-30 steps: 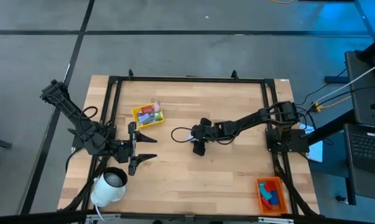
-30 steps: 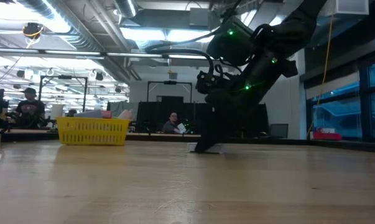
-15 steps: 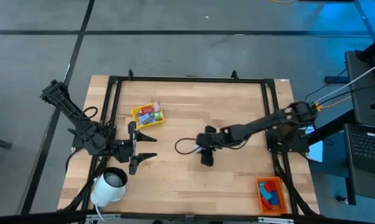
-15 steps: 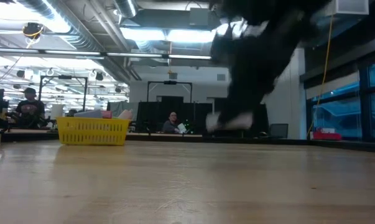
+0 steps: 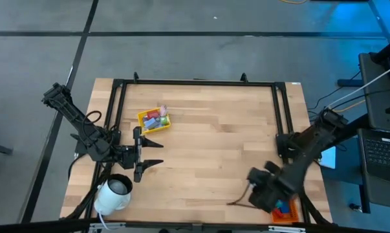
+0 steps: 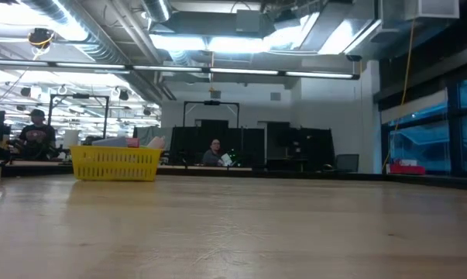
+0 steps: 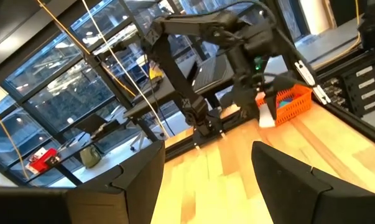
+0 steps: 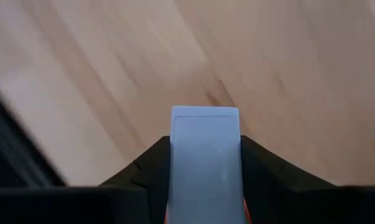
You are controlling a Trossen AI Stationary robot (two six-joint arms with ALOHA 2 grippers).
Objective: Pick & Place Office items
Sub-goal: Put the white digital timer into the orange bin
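Right wrist view shows the right gripper clamped on a pale blue office item, carried flat above the table beside the orange tray, probably for dropping in, while the left gripper waits, fingers apart and empty, near the yellow tray.

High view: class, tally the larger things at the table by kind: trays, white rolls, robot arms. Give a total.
Trays: 2 (yellow tray, orange tray)
White roll: 1
Robot arms: 2 (left gripper open beside the roll; right gripper holding a light blue piece by the orange tray)
Total: 5
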